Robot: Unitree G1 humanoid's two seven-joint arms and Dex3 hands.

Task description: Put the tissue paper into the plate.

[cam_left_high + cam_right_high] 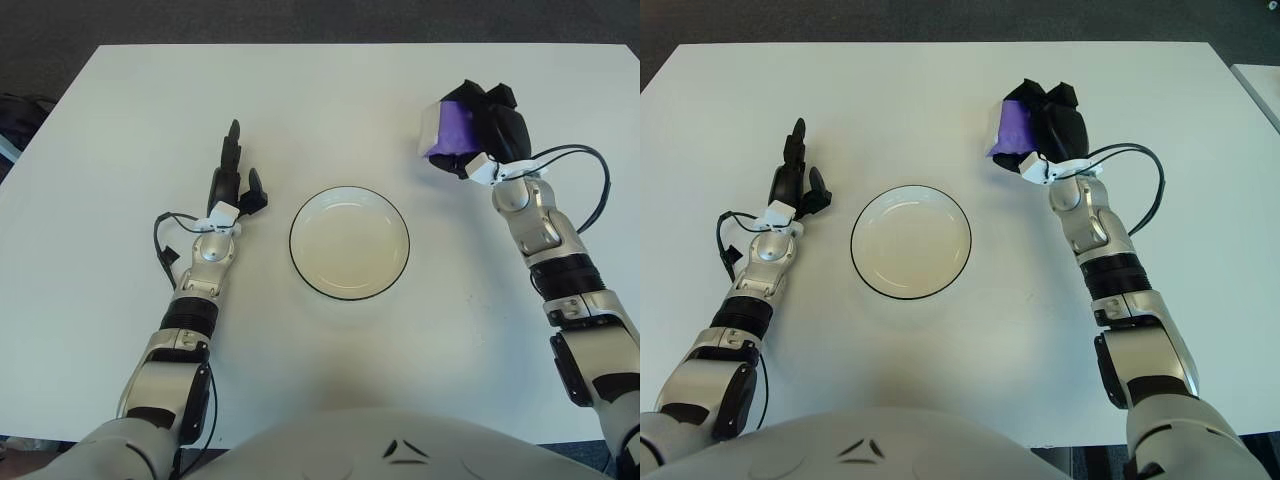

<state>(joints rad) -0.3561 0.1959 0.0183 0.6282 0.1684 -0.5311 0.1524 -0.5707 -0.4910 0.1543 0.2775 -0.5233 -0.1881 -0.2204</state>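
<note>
Right of plate (349, 243), right robot hand (487, 130) half-hiding purple tissue paper (447, 129)

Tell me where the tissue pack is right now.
The purple tissue pack is gripped in the right hand, up and to the right of the empty plate.

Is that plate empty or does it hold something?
Empty: the plate shows only its bare cream inside; the tissue paper is in the right hand.

On the white table (330, 95), the black-rimmed white round plate (349, 243) sits centrally, with the purple tissue paper (447, 130) at its 2 o'clock.
</note>
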